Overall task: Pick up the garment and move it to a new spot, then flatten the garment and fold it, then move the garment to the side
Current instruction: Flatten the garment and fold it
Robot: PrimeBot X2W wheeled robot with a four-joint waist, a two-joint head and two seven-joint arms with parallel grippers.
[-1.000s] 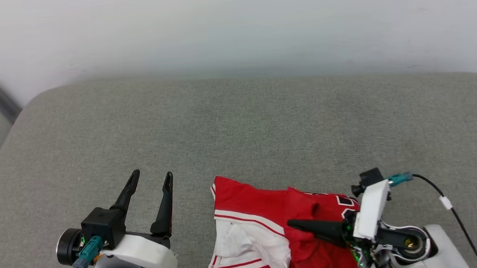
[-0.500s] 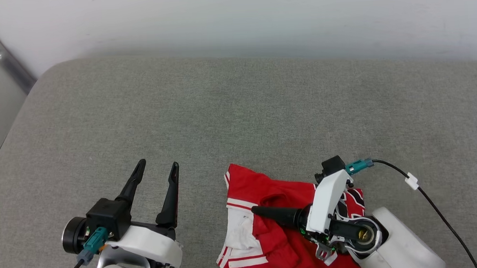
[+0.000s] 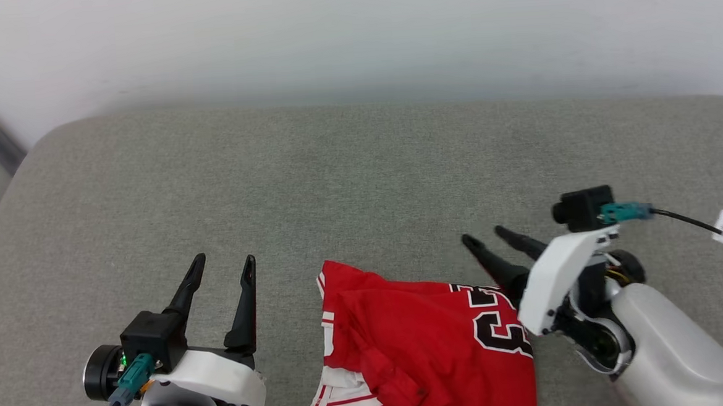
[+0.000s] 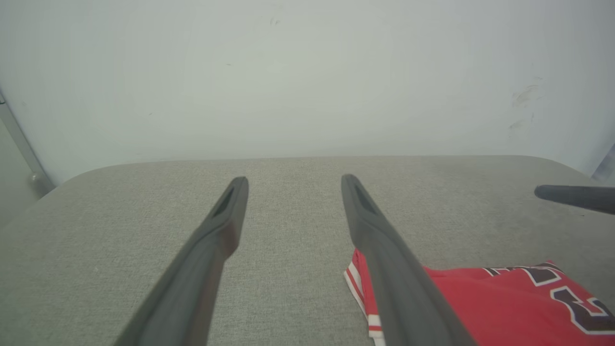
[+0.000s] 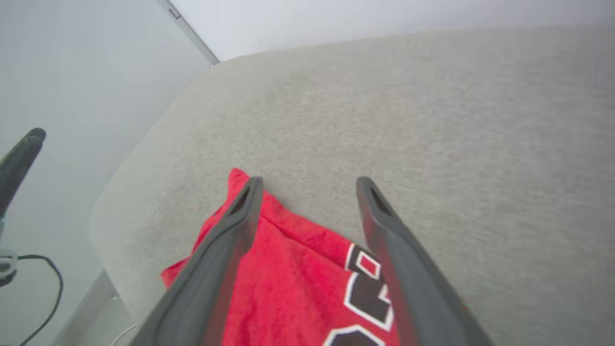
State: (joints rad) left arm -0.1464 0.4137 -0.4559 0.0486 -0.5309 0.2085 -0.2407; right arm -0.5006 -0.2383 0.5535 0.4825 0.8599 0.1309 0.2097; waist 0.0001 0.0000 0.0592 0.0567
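Two sets of fingers parted beside the garment (image 3: pixel 418 336)

I saw the garment, red with black white-edged numerals and striped trim, lying rumpled and partly doubled over on the grey cushion (image 3: pixel 360 178). Its near part ran off the head view's bottom edge. The left gripper (image 3: pixel 224 259) sat just left of the garment, fingers spread, apart from the cloth. The right gripper (image 3: pixel 484 235) was at the garment's far right corner, fingers likewise spread, tips pointing past its far edge. Whether it touched the cloth I could not tell.
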